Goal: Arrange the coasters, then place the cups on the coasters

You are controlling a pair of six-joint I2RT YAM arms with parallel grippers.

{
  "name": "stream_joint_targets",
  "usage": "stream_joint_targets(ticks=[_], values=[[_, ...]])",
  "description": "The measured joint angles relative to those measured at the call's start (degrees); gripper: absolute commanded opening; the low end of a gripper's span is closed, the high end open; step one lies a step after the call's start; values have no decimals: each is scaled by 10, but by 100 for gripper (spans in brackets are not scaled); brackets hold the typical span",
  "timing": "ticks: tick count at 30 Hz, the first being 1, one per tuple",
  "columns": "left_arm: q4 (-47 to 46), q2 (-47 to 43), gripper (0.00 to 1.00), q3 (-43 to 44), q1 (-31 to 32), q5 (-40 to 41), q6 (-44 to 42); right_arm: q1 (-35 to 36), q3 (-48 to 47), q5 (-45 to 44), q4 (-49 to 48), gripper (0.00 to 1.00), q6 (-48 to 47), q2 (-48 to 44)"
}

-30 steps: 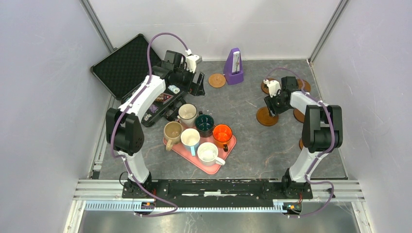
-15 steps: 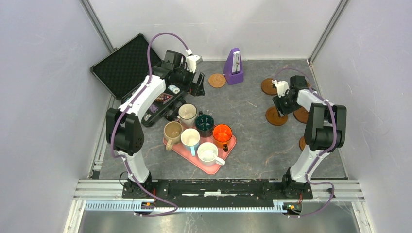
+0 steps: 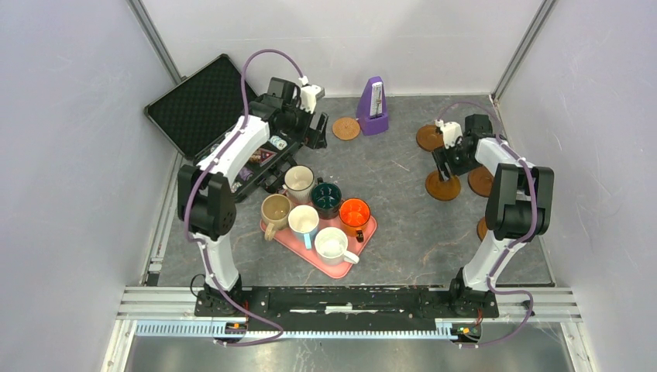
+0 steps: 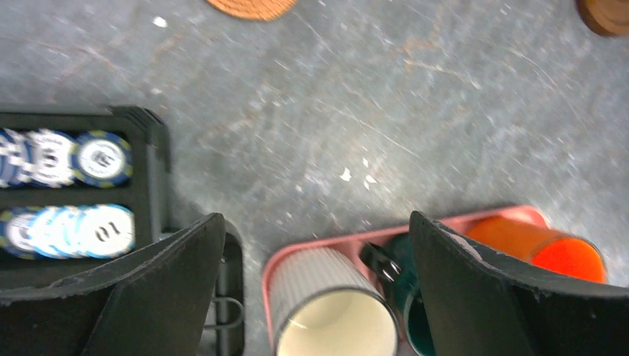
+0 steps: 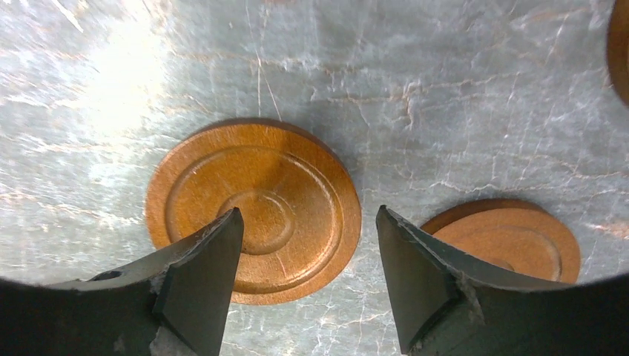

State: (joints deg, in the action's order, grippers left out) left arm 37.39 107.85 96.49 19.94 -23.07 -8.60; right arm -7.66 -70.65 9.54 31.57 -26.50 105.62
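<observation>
Plainly, the right tool (image 5: 308,215) stood released, its jaws apart and poised over a dark brown coaster (image 5: 252,211) that lay flat on the bench (image 5: 445,89), with nothing pinched between them. Just beside that disc, to the right in the wrist view, lay a second dark coaster (image 5: 512,241), close to it but apart. From above, more dark coasters showed on the right half of the bench, one toward the back (image 3: 428,137) and one partly hidden behind the right arm (image 3: 482,229), while the lighter tan coaster (image 3: 346,128) sat well apart from them, near the left tool (image 4: 315,222). That tool was also released and empty, jaws spread wide, hovering over bare bench between a case of poker chips (image 4: 81,159) and the pink tray (image 3: 369,232). All six cups (image 3: 326,195) stood bunched together on the tray, none on a coaster. I judged the coaster-arranging step to be in hand, with the cup step not begun. The next move likely called for lifting the right tool clear and then spacing the remaining discs far enough apart for handled mugs. The discs are thin and flat, so each pick would need the fingertips right down at the rim. The tan one looked better suited to the left arm.
</observation>
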Motion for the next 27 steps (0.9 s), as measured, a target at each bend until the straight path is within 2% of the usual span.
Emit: stream_joint_targets(ticks=[6,12,18,27], values=[[-7,104,100,132,0,82,13,0,-45,44,7,84,22,0],[-17,234,100,287,4,169,48,0,-72,76,7,87,42,-9],[-35,319,100,368,28,279,53,0,-72,86,9,87,46,-28],[-82,407,100,428,65,330,45,0,-72,87,10,88,46,-37]])
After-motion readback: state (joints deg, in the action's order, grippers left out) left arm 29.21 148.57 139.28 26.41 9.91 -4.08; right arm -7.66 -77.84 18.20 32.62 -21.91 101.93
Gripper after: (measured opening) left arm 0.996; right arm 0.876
